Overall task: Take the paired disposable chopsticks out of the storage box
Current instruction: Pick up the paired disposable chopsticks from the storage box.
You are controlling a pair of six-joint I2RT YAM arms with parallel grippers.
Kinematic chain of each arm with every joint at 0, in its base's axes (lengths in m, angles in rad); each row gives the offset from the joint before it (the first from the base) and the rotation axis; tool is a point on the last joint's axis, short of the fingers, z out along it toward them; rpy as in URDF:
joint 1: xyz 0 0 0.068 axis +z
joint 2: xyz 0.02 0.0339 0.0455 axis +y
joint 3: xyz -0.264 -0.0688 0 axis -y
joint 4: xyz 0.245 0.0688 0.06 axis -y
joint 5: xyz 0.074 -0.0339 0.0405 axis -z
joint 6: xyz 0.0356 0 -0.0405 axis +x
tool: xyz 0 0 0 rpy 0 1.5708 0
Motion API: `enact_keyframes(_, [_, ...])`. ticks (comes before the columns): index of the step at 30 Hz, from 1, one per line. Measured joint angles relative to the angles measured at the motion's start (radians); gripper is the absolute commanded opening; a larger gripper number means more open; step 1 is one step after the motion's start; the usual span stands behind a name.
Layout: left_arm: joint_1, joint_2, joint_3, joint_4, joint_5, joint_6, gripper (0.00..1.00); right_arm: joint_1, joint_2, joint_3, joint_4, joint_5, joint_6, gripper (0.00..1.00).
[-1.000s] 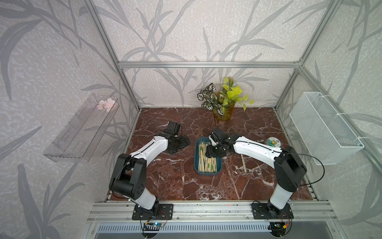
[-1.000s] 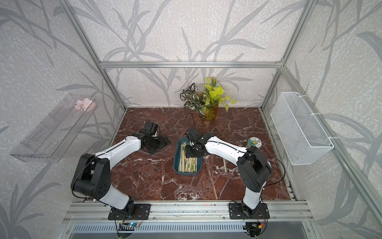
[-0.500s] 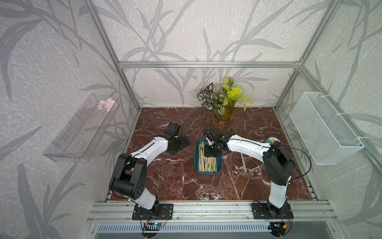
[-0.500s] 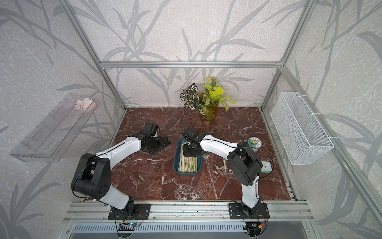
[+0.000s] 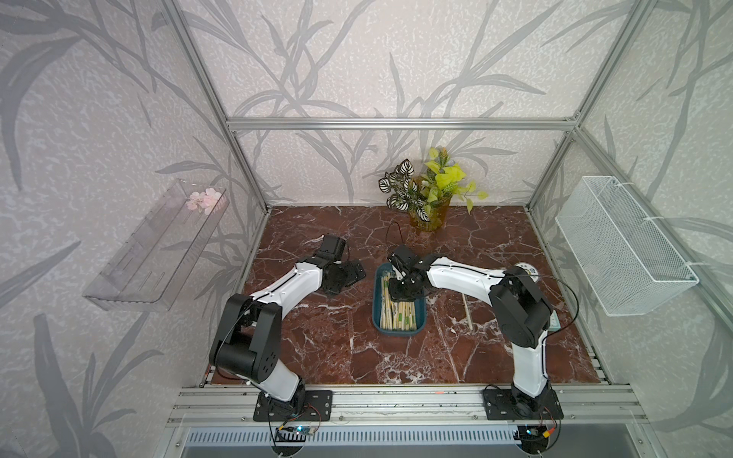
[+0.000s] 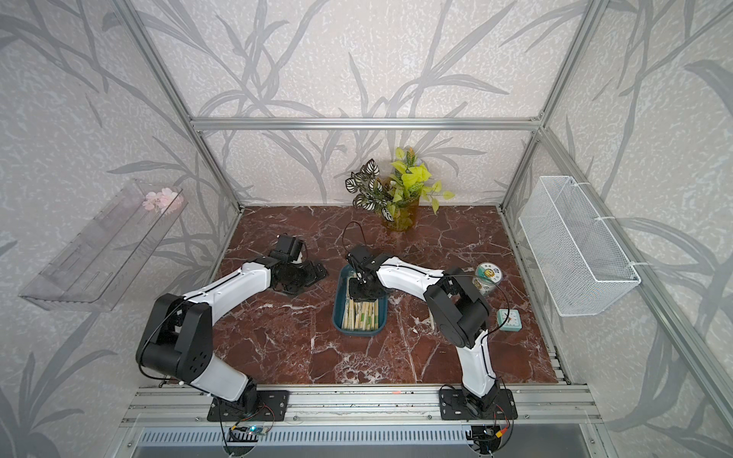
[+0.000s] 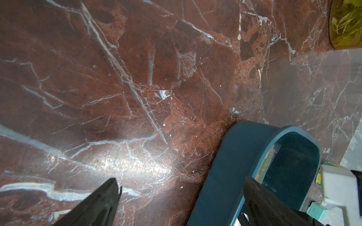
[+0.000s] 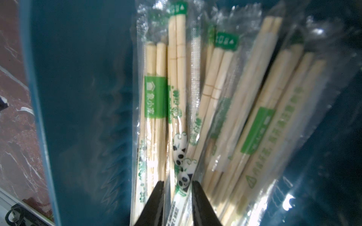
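The right gripper (image 8: 177, 197) is closing on one panda-printed pair among the paired disposable chopsticks (image 8: 176, 58), which lie in the storage box (image 8: 78, 97). Lift straight and slowly so neighbouring pairs slide off.

Storage box (image 7: 225, 166) partly beyond frame edge

**Box central, arms either side**

In both top views the box (image 5: 398, 332) sits in the middle of the table (image 5: 317, 349), chopsticks (image 5: 398, 315) lying lengthwise in it. The right gripper (image 5: 400, 295) is over its upper end, the left gripper (image 5: 349, 277) just left of it. A plant (image 5: 430, 198) stands above at the back edge. A loose stick (image 5: 467, 311) lies right of the box. In a top view a tin (image 6: 488, 275) and clock (image 6: 509, 319) lie further right. A shelf (image 5: 154, 253) hangs at frame left, a basket (image 5: 624, 253) at frame right.
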Motion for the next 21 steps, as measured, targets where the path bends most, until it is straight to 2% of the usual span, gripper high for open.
enact_keyframes(18, [0.006,0.000,-0.012,0.017,0.021,0.001,1.00,0.010,0.045,0.036,-0.016,0.012,0.004,0.15])
enact_keyframes(21, [0.008,0.000,-0.012,0.017,0.025,0.002,1.00,0.012,0.045,0.036,-0.018,0.012,0.005,0.10])
